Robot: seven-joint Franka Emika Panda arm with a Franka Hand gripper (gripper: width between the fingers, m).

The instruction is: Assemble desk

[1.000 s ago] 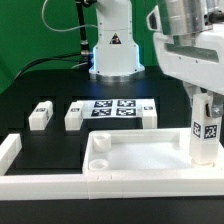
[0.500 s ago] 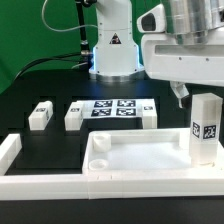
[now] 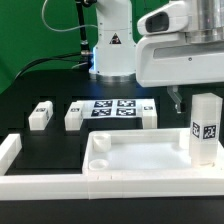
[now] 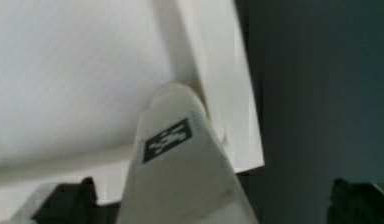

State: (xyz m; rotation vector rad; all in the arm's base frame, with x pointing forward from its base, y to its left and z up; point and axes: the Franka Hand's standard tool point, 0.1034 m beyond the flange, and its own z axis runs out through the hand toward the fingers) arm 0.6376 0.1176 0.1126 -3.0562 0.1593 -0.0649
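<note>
The white tray-like tabletop [image 3: 135, 160] lies at the front of the black table. One white leg [image 3: 206, 127] stands upright in its corner socket at the exterior view's right, tag facing forward. My gripper [image 3: 186, 98] hangs open and empty around that leg's top, a finger on either side. In the wrist view the leg's top [image 4: 171, 150] shows between my dark fingertips [image 4: 64, 202], apart from both, with the tabletop [image 4: 82, 80] below. Three more legs [image 3: 40, 115] [image 3: 75, 115] [image 3: 148, 113] lie behind the tabletop.
The marker board [image 3: 112, 110] lies between two of the loose legs. A long white border bar [image 3: 40, 182] runs along the front edge and turns up at the left [image 3: 8, 150]. The arm's base [image 3: 113, 50] stands at the back.
My gripper has let go of the upright leg, barely shifting sideways. The leg stays standing in its socket.
</note>
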